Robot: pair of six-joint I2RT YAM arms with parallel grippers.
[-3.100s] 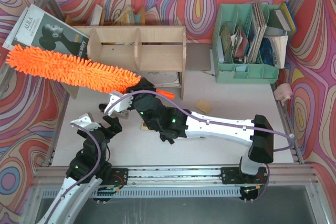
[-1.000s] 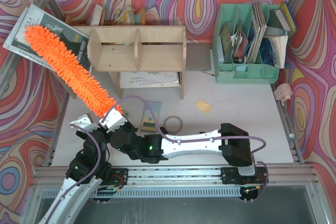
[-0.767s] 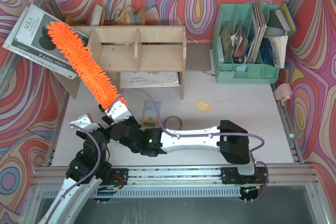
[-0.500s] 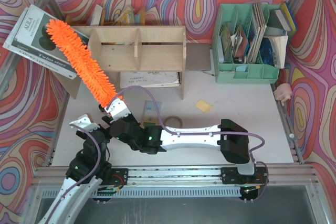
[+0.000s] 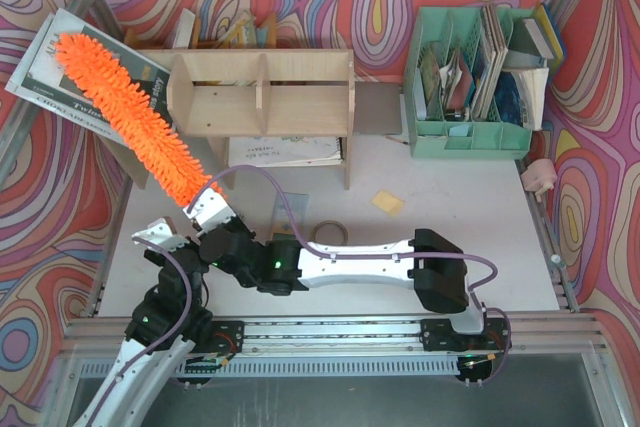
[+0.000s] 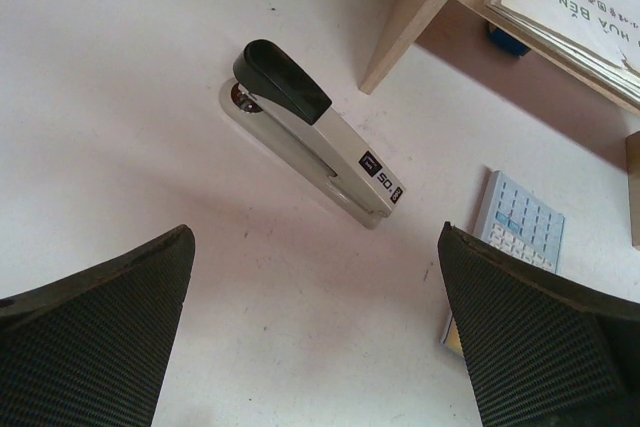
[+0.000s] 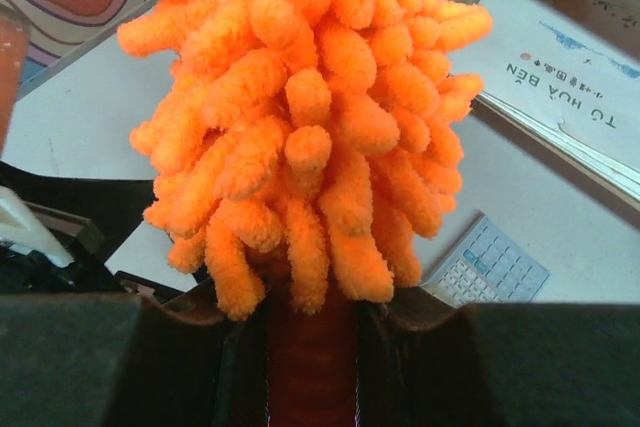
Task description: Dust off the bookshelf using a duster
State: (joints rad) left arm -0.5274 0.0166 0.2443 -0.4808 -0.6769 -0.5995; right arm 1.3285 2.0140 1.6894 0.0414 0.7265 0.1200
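The bright orange fluffy duster (image 5: 130, 122) slants from the table's near left up to the far left, its tip over a magazine beside the left end of the plywood bookshelf (image 5: 262, 95). My right gripper (image 5: 210, 215) is shut on the handle at the base of the duster (image 7: 300, 117); the wrist view shows the dark orange handle pinched between the jaws of the right gripper (image 7: 312, 347). The left gripper (image 5: 170, 242) sits low just left of it, and the left gripper (image 6: 315, 337) is open over bare table.
A grey stapler (image 6: 315, 152) and a calculator (image 6: 520, 222) lie in front of the shelf leg (image 6: 420, 12). Books lie under the shelf. A tape roll (image 5: 330, 235), a yellow note (image 5: 387, 203) and a mint-green organiser (image 5: 470, 77) are to the right.
The duster's tip swung right toward the shelf's left end, then back left over the magazine. The right wrist shifted slightly left. The left arm has not moved.
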